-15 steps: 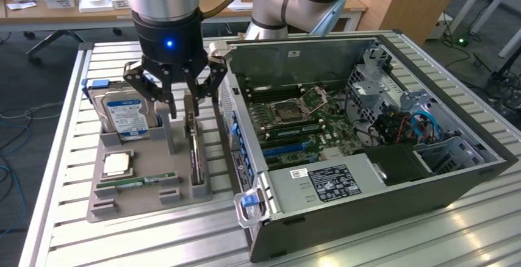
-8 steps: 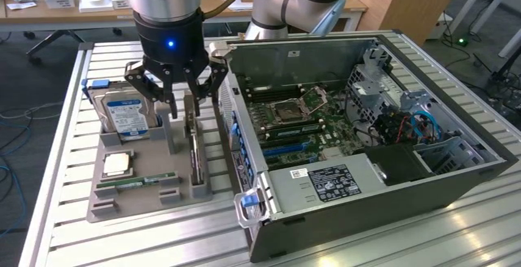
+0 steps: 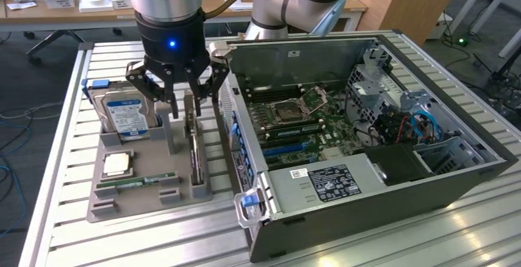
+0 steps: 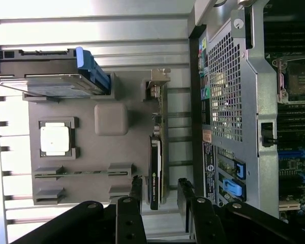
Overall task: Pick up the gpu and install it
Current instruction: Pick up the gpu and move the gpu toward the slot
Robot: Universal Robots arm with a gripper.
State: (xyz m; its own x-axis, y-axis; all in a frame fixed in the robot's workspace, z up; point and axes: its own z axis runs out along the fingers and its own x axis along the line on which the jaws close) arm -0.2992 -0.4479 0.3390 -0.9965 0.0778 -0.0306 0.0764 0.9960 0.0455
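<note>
Gripper [image 3: 180,99] hangs open over the gpu [image 3: 194,148], which stands on edge in its tray [image 3: 134,203] slot beside the case [image 3: 358,188]. On the wrist view I see the fingers [image 4: 137,190] either side of the card, clear of it. Nothing is gripped or lifted yet, so I judge that pick-up and install both remain.

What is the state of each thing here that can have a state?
jaws: open, one each side of the gpu
gpu: on edge in the tray, not lifted
hard drive: upright in the tray
CPU: flat in the tray
RAM: lying in its tray slot
case: open, on its side
</note>
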